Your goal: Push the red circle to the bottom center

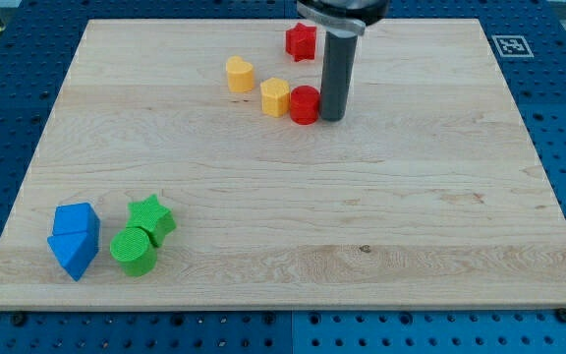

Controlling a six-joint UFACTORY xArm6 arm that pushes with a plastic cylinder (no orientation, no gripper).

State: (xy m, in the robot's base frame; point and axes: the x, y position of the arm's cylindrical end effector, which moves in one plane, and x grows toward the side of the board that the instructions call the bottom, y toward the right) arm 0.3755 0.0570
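Note:
The red circle (305,104) lies on the wooden board (362,216) near the view's top centre. My tip (331,118) stands right beside it on its right side, touching or nearly touching it. A yellow hexagon block (275,96) sits against the red circle's left side. A second yellow block (240,74) lies further up and left. A red star block (302,40) lies above the circle, left of the rod.
At the view's bottom left sit a blue block (77,220), a blue triangular block (73,253), a green star (151,216) and a green circle (133,251), packed close together. A tag marker (508,44) is at the board's top right corner.

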